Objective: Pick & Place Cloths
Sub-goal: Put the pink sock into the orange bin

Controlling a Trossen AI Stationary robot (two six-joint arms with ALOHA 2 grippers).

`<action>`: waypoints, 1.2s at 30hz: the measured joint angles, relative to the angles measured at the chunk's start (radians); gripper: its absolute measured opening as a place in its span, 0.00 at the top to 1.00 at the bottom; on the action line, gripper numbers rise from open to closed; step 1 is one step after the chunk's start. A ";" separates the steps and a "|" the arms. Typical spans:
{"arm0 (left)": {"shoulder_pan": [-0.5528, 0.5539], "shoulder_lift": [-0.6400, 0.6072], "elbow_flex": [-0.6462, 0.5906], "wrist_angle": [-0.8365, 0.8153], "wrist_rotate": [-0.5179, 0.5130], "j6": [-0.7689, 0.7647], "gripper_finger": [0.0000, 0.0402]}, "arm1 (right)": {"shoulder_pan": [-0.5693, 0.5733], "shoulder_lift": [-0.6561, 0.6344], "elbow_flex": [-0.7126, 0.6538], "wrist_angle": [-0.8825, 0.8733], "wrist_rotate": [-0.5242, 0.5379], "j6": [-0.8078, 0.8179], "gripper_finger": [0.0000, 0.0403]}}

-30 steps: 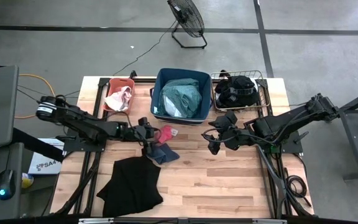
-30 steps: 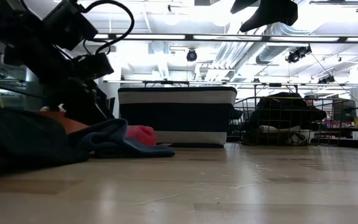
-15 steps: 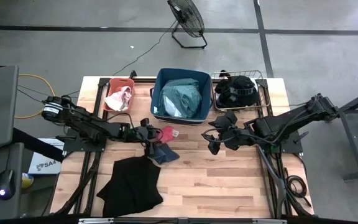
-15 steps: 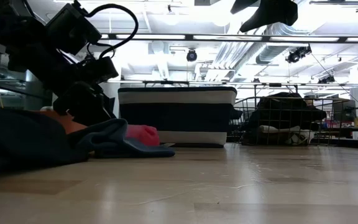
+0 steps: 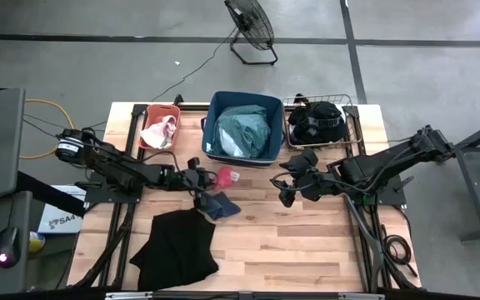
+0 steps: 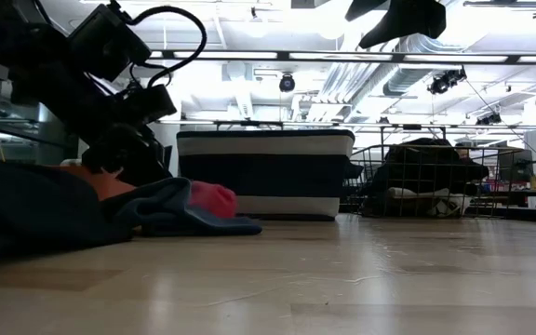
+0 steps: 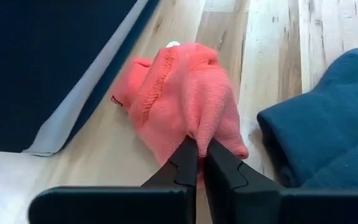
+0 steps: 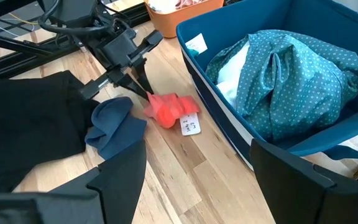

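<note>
left gripper (image 7: 196,149) pinched tight on red cloth (image 7: 185,99), low on the table beside navy bin (image 5: 242,125) & blue cloth (image 5: 219,205), prob to lift it binward. right gripper (image 5: 286,190) waits mid-table, fingers spread.

Grey concrete floor (image 5: 440,75), black fan (image 5: 250,25), ceiling lights (image 6: 249,56).

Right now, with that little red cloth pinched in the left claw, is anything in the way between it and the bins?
Nothing visible lies between them. The left gripper is shut on the red cloth on bare wood just in front of the navy bin. To drop it in, the cloth must clear the bin's wall. The blue cloth lies on the other side.
</note>
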 joint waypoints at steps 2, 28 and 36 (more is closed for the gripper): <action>0.000 -0.024 0.000 -0.019 0.000 -0.001 0.99 | 0.000 0.000 0.000 -0.001 0.000 0.000 0.31; -0.078 -0.769 0.195 -0.534 0.097 0.204 1.00 | 0.000 0.000 0.000 -0.005 0.000 0.001 0.31; -0.078 -0.895 0.195 -0.587 -0.448 0.154 1.00 | 0.000 0.000 0.000 -0.005 0.000 0.000 0.31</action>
